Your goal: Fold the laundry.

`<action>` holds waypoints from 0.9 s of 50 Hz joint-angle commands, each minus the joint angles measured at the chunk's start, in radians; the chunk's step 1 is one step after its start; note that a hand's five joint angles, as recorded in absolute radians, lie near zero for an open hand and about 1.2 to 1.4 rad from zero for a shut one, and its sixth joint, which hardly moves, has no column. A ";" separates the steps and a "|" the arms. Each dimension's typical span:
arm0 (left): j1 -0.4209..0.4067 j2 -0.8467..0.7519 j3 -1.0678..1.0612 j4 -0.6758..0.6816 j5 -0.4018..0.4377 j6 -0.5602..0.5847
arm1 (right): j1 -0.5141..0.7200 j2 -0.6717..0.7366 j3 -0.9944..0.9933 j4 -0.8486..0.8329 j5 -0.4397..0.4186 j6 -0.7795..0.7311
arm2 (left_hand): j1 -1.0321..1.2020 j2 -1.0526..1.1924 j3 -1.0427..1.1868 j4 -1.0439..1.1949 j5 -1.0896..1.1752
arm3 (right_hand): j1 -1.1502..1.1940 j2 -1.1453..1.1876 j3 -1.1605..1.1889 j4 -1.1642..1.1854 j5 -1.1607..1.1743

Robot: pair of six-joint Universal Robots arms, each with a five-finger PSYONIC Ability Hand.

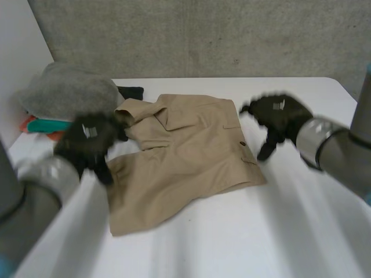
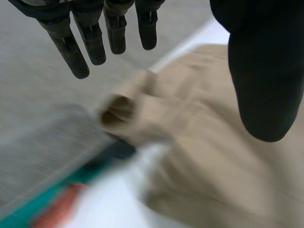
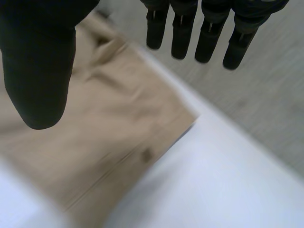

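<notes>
A pair of tan shorts (image 1: 185,153) lies spread out on the white table (image 1: 261,231), with a rumpled waistband end at its far left. My left hand (image 1: 90,139) hovers over the shorts' left edge, fingers (image 2: 78,47) straight and thumb apart, holding nothing. The tan cloth (image 2: 199,142) lies below that palm. My right hand (image 1: 278,116) hangs just off the shorts' right edge, near the buttoned pocket (image 1: 243,145). Its fingers (image 3: 209,38) are straight and empty above the shorts' corner (image 3: 118,133).
A grey heap of laundry (image 1: 66,90) sits at the back left on teal and orange cloths (image 1: 43,124). A dark item (image 1: 130,91) lies beside it. A concrete wall runs behind the table. Bare table spreads in front and to the right.
</notes>
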 commanded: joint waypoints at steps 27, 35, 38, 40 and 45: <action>-0.045 -0.229 -0.197 0.327 -0.157 -0.007 | 0.035 0.245 0.287 -0.617 0.014 -0.052 | 1.142 1.146 1.146 1.146 1.138 | 1.025 1.025 1.025 1.026 1.023; -0.054 -0.127 -0.211 0.364 -0.138 0.006 | 0.038 0.141 0.295 -0.540 0.100 -0.066 | 1.143 1.146 1.146 1.146 1.138 | 1.026 1.025 1.026 1.027 1.024; -0.045 -0.056 -0.218 0.292 -0.098 0.032 | 0.007 0.040 0.297 -0.428 0.074 -0.107 | 1.143 1.146 1.146 1.146 1.138 | 1.026 1.025 1.026 1.027 1.024; -0.028 0.011 -0.209 0.205 -0.057 0.053 | -0.025 -0.051 0.286 -0.300 0.047 -0.174 | 1.143 1.146 1.146 1.146 1.138 | 1.026 1.025 1.026 1.027 1.024; 0.015 0.211 -0.130 0.039 0.024 0.062 | -0.092 -0.238 0.212 -0.097 0.006 -0.268 | 1.143 1.146 1.146 1.146 1.138 | 1.026 1.025 1.026 1.027 1.024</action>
